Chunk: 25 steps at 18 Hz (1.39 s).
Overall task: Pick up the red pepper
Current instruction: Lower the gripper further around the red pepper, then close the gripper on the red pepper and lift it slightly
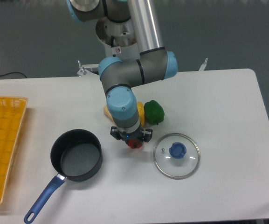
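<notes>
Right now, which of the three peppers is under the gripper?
The red pepper, between the fingers of the gripper. The green pepper sits apart, further back; the yellow pepper is mostly hidden behind the arm.

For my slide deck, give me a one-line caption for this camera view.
Robot hand closed around the red pepper, between a dark pot and glass lid.

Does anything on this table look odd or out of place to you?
One small thing: the glass lid lies flat on the table, apart from the dark pot, which stands uncovered. Nothing looks spilled or broken. The gripper is down over the red pepper, beside the green pepper.
</notes>
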Tool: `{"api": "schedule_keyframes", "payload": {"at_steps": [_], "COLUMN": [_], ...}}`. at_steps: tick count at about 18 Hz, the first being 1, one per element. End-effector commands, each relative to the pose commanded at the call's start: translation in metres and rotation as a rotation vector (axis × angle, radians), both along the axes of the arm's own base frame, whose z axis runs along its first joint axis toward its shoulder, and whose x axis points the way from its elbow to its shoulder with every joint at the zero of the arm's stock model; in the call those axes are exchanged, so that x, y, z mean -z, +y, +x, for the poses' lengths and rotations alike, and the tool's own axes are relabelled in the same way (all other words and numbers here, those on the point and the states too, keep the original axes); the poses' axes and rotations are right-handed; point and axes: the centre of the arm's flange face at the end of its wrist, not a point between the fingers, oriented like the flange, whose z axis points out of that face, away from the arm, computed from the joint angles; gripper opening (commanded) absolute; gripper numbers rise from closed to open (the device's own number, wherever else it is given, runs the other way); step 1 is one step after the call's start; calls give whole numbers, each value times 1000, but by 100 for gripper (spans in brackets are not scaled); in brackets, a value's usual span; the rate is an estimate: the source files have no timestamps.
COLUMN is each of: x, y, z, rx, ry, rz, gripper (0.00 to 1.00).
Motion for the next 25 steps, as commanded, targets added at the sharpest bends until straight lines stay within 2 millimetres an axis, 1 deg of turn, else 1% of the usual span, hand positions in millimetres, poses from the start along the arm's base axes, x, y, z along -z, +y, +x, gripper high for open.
{"api": "schedule_keyframes", "payload": {"at_steps": [3, 6, 10, 13, 15, 20, 22, 23, 25], "x": [0, -11, -31, -49, -64, -77, -93, -101, -110], "y": [0, 4, 10, 15, 18, 24, 28, 29, 30], "z": [0, -3, -8, -12, -10, -8, 1, 1, 0], "rx": [2, 9, 13, 18, 41, 78, 92, 93, 94], "ry": [-1, 10, 32, 41, 42, 45, 21, 11, -3], "rz": [1, 19, 50, 82, 117, 135, 113, 103, 94], "gripper": [38, 38, 38, 38, 38, 38, 38, 38, 38]}}
